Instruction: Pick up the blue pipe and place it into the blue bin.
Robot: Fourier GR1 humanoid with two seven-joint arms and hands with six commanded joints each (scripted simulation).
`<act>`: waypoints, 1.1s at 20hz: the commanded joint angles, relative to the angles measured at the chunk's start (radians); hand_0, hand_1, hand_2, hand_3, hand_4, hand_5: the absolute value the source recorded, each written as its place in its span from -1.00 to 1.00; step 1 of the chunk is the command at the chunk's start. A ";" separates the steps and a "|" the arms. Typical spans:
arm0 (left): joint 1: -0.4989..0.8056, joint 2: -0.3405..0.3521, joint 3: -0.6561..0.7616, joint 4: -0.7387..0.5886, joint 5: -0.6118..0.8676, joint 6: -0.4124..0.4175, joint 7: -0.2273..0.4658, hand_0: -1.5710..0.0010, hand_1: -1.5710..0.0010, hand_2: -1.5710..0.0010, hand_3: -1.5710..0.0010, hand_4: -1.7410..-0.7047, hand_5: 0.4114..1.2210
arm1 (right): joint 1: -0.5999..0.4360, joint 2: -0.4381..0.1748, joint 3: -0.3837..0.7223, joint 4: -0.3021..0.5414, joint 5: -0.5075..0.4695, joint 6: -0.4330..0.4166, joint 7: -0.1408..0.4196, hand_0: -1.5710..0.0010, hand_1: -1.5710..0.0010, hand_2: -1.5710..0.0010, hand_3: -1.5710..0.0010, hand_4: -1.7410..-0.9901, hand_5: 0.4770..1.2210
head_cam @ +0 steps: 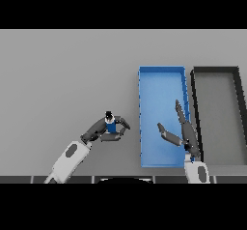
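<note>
So at this point the job looked roughly halfway there, going by how things lay. The left hand (pixel 107 129) had its fingers and thumb curled round the blue pipe (pixel 111 126), which sat in that grasp on the open table (pixel 62 79), a bit to the left of the blue bin (pixel 161 71) and not touching it. I honestly couldn't tell whether the pipe was lifted clear of the surface or just pinched while resting on it, the top-down view didn't give that away. It had a small dark cap or end showing at its top, so it seemed to stand more or less upright in the grip. What was left, as I read it: carry the pipe rightwards over the bin's near wall and let go inside. The bin itself was bare of any pipe. The right hand (pixel 182 130) hung over the bin's right half with its fingers straight and spread, holding nothing, so it looked idle, though it might be a little in the way of a drop on that side. Head count: one blue pipe, one blue bin, one dark grey bin (pixel 215 69) standing just beside the blue one on its right, two hands, one table. Nothing else lay about that I could make out.
</note>
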 commanded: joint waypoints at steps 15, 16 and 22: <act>-0.003 -0.048 -0.050 -0.156 -0.042 0.066 -0.079 -0.95 -0.96 -0.96 -0.86 -0.98 0.97 | -0.002 -0.010 -0.005 0.023 0.009 0.002 -0.033 1.00 1.00 1.00 1.00 0.52 -0.66; -0.004 -0.048 -0.057 -0.178 -0.045 0.063 -0.058 -0.96 -0.97 -0.97 -0.87 -0.98 0.97 | 0.011 -0.008 -0.002 0.021 0.014 -0.001 -0.045 1.00 1.00 1.00 1.00 0.54 -0.66; -0.026 -0.047 -0.062 -0.239 -0.051 0.041 0.043 -0.99 -0.99 -0.99 -0.90 -0.99 0.99 | -0.004 -0.018 -0.020 0.032 0.012 -0.009 -0.062 1.00 1.00 1.00 1.00 0.62 -0.65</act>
